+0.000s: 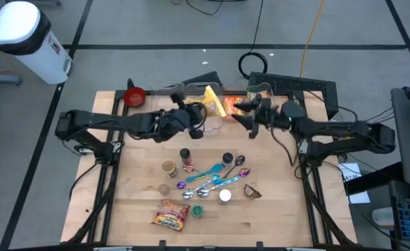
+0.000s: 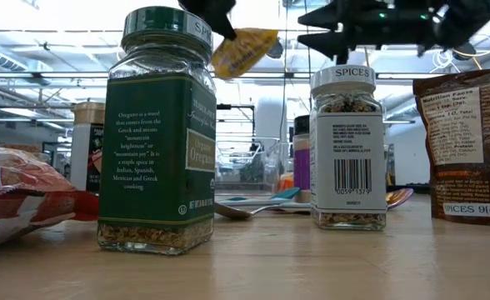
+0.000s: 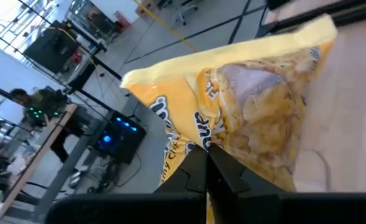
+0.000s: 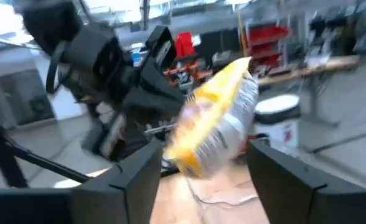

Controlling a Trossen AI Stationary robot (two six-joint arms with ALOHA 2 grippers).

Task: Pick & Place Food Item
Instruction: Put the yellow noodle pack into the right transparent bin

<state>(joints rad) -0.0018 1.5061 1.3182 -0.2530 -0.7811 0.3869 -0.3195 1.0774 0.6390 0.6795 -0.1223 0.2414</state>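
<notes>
**Yellow chip bag held aloft between the two arms**

The left gripper was clamped shut on the lower edge of a yellow chip bag, holding it in the air above the far middle of the wooden table. In the left wrist view the dark fingers pinched the crinkled bag from below. In the low view the bag hung tilted, high above the jars.

The right gripper sat just beside the bag on its other side, its jaws spread wide. In the right wrist view the bag stood between the two fingers without clearly touching either, and the left gripper gripped it from the far side.

A clear plastic container sat on the table under the bag. Nearer the front lay a scatter of items: an oregano jar, a jar labelled spices, blue and metal spoons, and a red snack packet. A red bowl stood at the far left corner.
</notes>
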